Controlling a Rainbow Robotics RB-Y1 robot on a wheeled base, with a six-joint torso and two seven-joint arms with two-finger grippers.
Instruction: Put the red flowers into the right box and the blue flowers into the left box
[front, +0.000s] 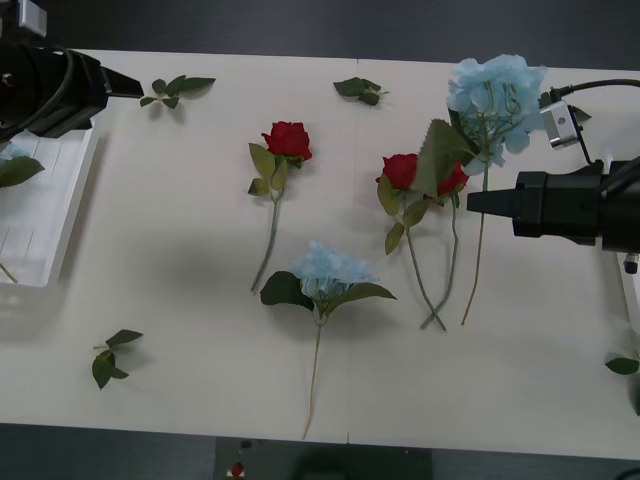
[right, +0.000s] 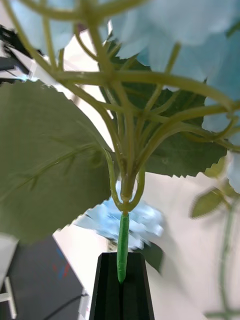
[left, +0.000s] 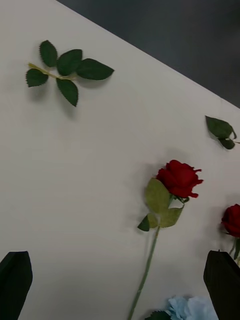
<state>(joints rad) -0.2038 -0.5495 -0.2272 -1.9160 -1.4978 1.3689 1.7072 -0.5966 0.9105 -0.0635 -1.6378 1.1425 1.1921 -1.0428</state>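
Pale-blue flower (front: 495, 92) hangs over the bench's (front: 180, 250) right side, its green stem (right: 122, 252) pinched between the black fingers of the right tool (front: 478, 202) (clenched on it). Two red roses (front: 422, 176) lie crossed just beside it, a third rose (front: 287, 140) mid-bench, another blue flower (front: 328, 272) nearer the front. Left tool (left: 120, 280) hovers released over the left box (front: 40, 215) at the bench's left edge. Loose leaf sprigs (front: 176, 90) scattered around.
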